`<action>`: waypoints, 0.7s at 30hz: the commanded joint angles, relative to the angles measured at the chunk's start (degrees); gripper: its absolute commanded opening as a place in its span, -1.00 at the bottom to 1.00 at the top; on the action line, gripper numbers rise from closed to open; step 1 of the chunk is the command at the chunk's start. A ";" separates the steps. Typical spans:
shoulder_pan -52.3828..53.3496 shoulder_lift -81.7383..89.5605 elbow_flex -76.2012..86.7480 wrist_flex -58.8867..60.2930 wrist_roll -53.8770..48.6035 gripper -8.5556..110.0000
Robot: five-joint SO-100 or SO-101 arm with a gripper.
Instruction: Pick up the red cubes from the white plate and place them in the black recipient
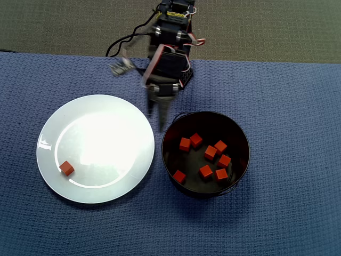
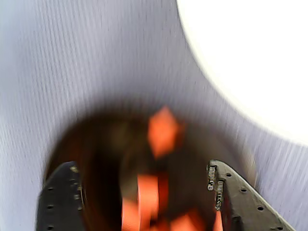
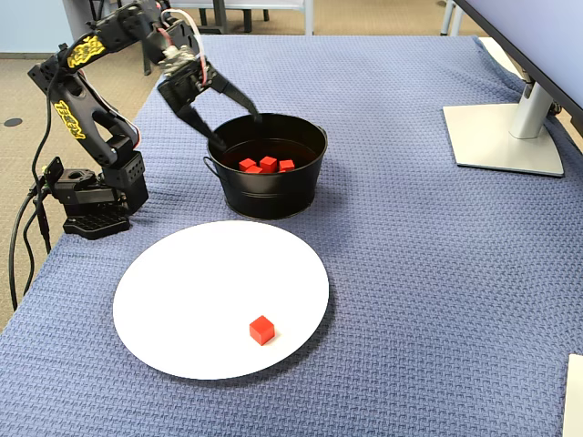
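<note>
Claw point(image 3: 239, 130) spread wide, empty, over black recipient point(image 3: 269, 187); red cubes point(image 2: 162, 131) blurred in wrist view, white plate point(image 2: 250, 57) cropped.

Your overhead view looks straight down on the blue woven cloth-covered desk point(image 1: 298, 106), with the arm's base at the top edge. Your fixed view stands off to one side, higher than the desk, looking obliquely across it with the arm at far left. Both share the large round glossy white plate point(image 1: 53, 128) point(image 3: 182, 264) and the round black metal pot point(image 1: 242, 136) point(image 3: 273, 196). Your wrist view rides just behind the gripper point(image 2: 144, 192), very close, blurred, looking down into that pot.
</note>
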State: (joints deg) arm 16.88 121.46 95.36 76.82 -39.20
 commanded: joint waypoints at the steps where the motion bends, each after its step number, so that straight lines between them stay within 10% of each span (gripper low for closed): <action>1: 13.71 -5.63 -1.23 -10.28 -13.01 -0.48; 7: 23.38 -24.61 6.24 -36.12 -35.77 -0.46; 21: 22.24 -44.03 -3.43 -41.22 -37.53 -0.50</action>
State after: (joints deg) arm 39.38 78.13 95.98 39.02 -75.59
